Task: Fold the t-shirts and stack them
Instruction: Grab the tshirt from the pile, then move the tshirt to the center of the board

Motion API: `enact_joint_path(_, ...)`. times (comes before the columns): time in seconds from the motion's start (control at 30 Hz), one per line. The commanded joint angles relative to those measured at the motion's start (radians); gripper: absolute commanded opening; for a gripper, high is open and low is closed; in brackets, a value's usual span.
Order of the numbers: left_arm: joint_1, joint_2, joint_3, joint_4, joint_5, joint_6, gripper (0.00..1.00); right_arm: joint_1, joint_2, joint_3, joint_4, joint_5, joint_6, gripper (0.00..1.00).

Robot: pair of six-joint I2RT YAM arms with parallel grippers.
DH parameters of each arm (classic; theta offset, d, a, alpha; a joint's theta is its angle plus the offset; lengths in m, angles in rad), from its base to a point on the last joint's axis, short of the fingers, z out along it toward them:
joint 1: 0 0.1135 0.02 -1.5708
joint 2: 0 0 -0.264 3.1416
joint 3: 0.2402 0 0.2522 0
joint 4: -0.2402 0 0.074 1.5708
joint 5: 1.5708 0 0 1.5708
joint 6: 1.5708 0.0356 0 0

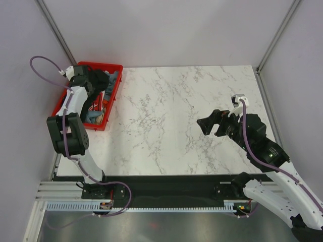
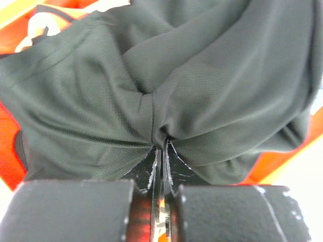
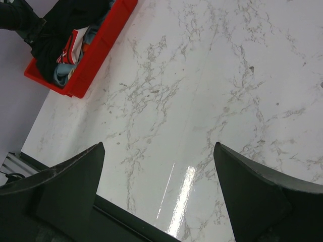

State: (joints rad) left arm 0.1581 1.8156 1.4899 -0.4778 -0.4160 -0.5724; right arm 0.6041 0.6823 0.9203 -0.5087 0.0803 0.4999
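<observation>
Left gripper (image 2: 162, 151) pinches a bunched fold of the black t-shirt (image 2: 202, 75) inside the red bin (image 1: 101, 64), other tees (image 3: 68, 55) crumpled alongside. Right gripper (image 3: 159, 151) hangs spread wide over the marble table (image 1: 171, 101), well apart.

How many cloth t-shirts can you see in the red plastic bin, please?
At least 4: black t-shirt in the left gripper, red-and-white t-shirt beside it, grey-blue t-shirt at the near end, orange t-shirt peeking out by the right side. Others possibly hidden.
</observation>
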Motion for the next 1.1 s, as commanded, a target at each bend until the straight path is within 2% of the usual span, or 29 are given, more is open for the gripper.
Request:
enact_joint_path(0.0,0.001,-0.013,0.072,0.031,0.098,0.060,0.02,-0.001,0.002,0.029,0.015,0.018,-0.017,0.98)
enact_joint_path(0.13,-0.011,-0.120,0.119,0.033,0.158,0.054,0.02,0.000,0.010,0.037,0.016,0.024,-0.014,0.98)
enact_joint_path(0.2,-0.028,-0.148,0.189,0.034,0.213,0.068,0.02,0.000,0.023,0.041,0.015,0.035,-0.001,0.98)
enact_joint_path(0.3,-0.067,-0.176,0.312,0.036,0.464,0.095,0.02,-0.001,0.051,0.052,0.015,0.056,0.017,0.98)
enact_joint_path(0.37,-0.095,-0.191,0.371,0.038,0.563,0.098,0.02,-0.001,0.063,0.058,0.013,0.061,0.026,0.98)
enact_joint_path(0.4,-0.133,-0.193,0.424,0.041,0.656,0.094,0.02,0.000,0.072,0.063,0.010,0.073,0.032,0.98)
enact_joint_path(0.47,-0.199,-0.205,0.489,0.038,0.732,0.117,0.02,-0.001,0.080,0.072,-0.011,0.105,0.043,0.98)
enact_joint_path(0.5,-0.266,-0.211,0.497,0.041,0.767,0.123,0.02,-0.001,0.086,0.074,-0.020,0.127,0.049,0.98)
enact_joint_path(0.57,-0.334,-0.231,0.481,0.041,0.856,0.131,0.03,-0.001,0.092,0.074,-0.051,0.211,0.074,0.98)
enact_joint_path(0.67,-0.474,-0.295,0.328,0.048,0.922,0.131,0.07,0.000,0.109,0.063,-0.095,0.329,0.115,0.98)
enact_joint_path(0.73,-0.586,-0.340,0.152,0.057,0.944,0.138,0.07,-0.001,0.128,0.061,-0.112,0.364,0.135,0.98)
enact_joint_path(0.83,-0.709,-0.393,-0.112,0.102,0.951,0.099,0.15,0.000,0.148,0.061,-0.126,0.394,0.161,0.98)
enact_joint_path(0.87,-0.733,-0.409,-0.229,0.135,0.954,0.085,0.28,-0.001,0.158,0.060,-0.126,0.401,0.169,0.97)
enact_joint_path(0.9,-0.773,-0.421,-0.278,0.137,0.956,0.089,0.35,0.000,0.166,0.058,-0.126,0.409,0.175,0.97)
enact_joint_path(0.97,-0.781,-0.476,-0.356,0.136,0.945,0.079,0.44,0.000,0.180,0.057,-0.125,0.420,0.184,0.97)
enact_joint_path(1.0,-0.782,-0.499,-0.422,0.137,0.892,0.072,0.48,-0.001,0.203,0.055,-0.122,0.429,0.193,0.97)
enact_joint_path(1.03,-0.781,-0.528,-0.448,0.134,0.858,0.069,0.59,0.000,0.218,0.055,-0.120,0.430,0.198,0.96)
enact_joint_path(1.07,-0.781,-0.574,-0.483,0.136,0.826,0.071,0.63,-0.001,0.252,0.049,-0.107,0.429,0.200,0.95)
